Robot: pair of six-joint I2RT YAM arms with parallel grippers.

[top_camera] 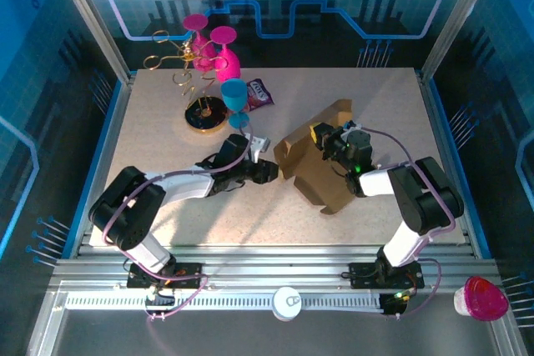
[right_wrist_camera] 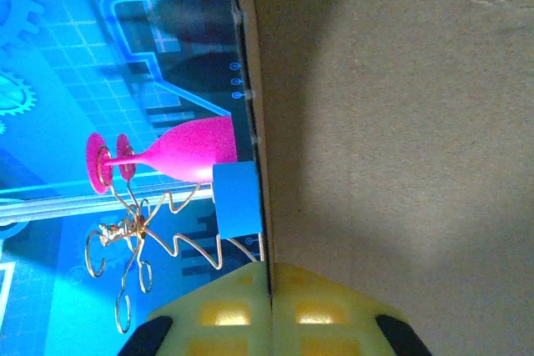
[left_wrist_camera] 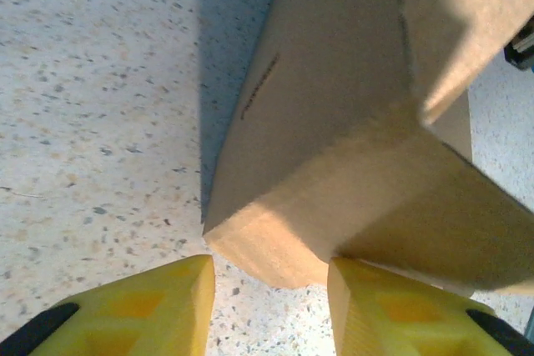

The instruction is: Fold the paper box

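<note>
Tabletop (top_camera: 150, 135) — paper box (top_camera: 313, 174) edge in right jaws, corner at parted left jaws.

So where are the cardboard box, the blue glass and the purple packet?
paper box (top_camera: 319, 179), top view, on its flat brown panel.
blue glass (top_camera: 234, 94), top view, on its bowl.
purple packet (top_camera: 259, 92), top view, on its printed face.

You can read nothing. Print on the purple packet (top_camera: 259, 93) and a mark on the paper box (left_wrist_camera: 334, 122) are blurred.
</note>
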